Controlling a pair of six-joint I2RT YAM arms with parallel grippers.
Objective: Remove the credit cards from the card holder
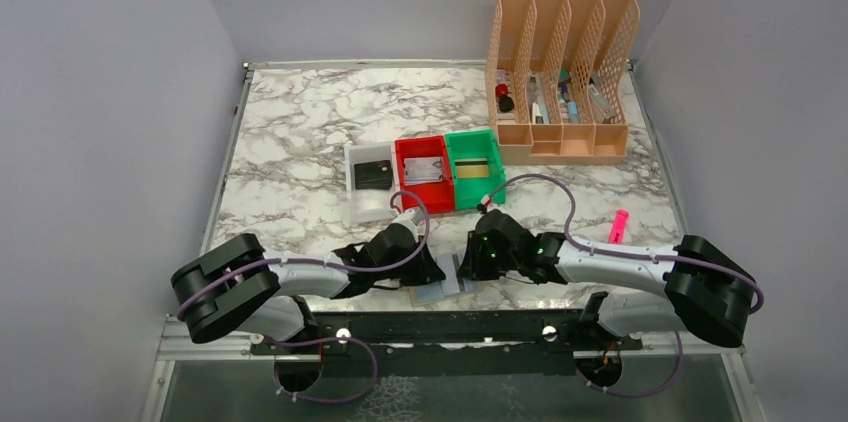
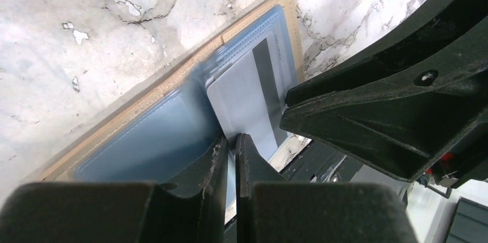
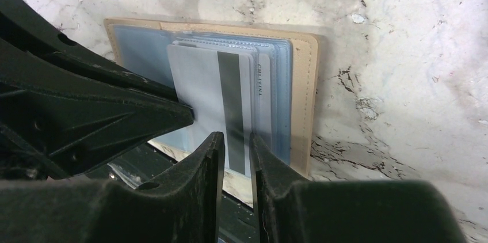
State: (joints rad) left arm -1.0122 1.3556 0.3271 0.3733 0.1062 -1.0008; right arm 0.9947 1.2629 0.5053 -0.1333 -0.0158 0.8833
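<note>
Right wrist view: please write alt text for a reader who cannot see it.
An open tan card holder lies on a marble table, a silvery grey card partly out of its pockets. The right gripper is part open at the card's near edge; the left gripper touches it too.

Two black-and-white jointed arms reaching low and inward, left claw and right claw almost tip to tip, the left jaws nearly closed, the right jaws part open
</note>
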